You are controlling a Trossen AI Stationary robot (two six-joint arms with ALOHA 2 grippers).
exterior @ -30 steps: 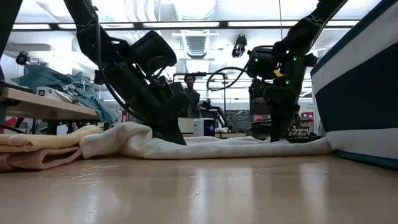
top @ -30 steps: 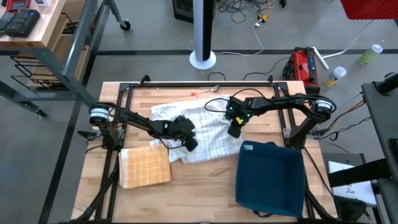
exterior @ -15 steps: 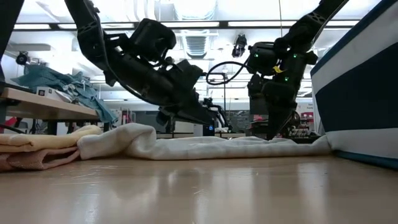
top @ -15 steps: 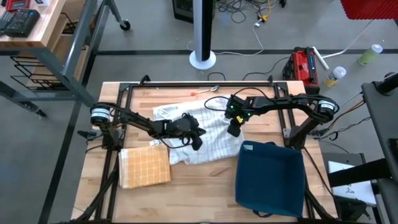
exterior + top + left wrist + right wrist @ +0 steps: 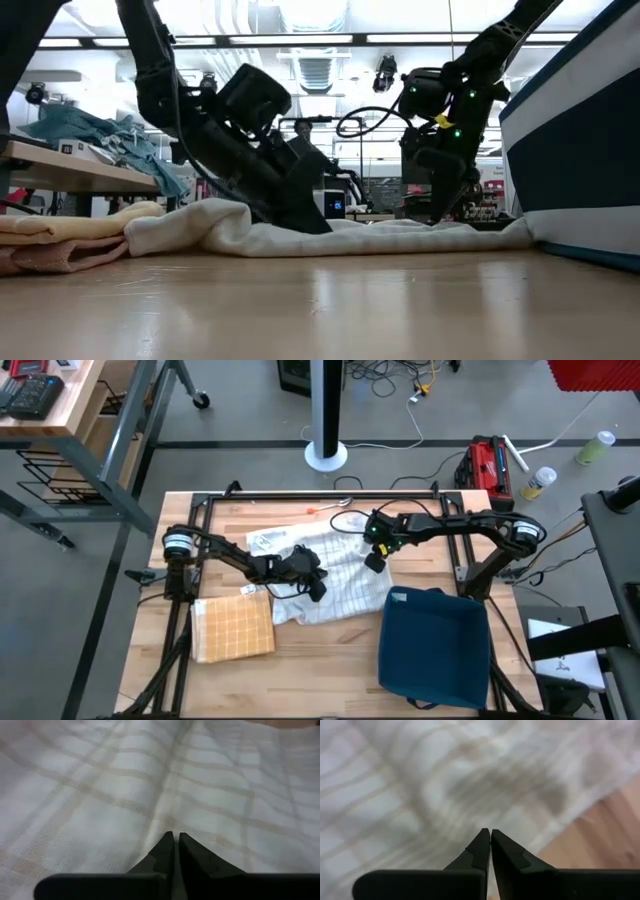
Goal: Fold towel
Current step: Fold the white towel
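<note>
A white towel [image 5: 338, 572] with faint tan checks lies rumpled and spread on the middle of the wooden table. A thick fold [image 5: 200, 222] rises at its left end. My left gripper [image 5: 318, 590] is shut and slants down onto the towel's middle [image 5: 100, 795], its tips [image 5: 174, 836] at the cloth. My right gripper [image 5: 371, 563] is shut and points steeply down over the towel's far right part [image 5: 420, 780], close to the edge where bare wood [image 5: 600, 835] shows. I cannot tell whether it touches the cloth. My left gripper meets the towel's upper surface [image 5: 167, 822] near the middle with its shut fingertips. It slants down from the table's left side. No cloth shows between the fingers, and the towel lies flat on the table under them.
A folded yellow checked towel [image 5: 233, 628] lies at the near left. A dark blue bin [image 5: 432, 648] stands at the near right, close to the white towel's edge. A clear wrapper [image 5: 262, 540] lies at the towel's far left, and small items [image 5: 330, 507] sit by the far rail.
My left gripper rose off the towel and levelled out while moving toward the table's right edge. It then tipped down again onto the cloth, farther right than before. It stayed shut throughout. The towel has kept its shape.
</note>
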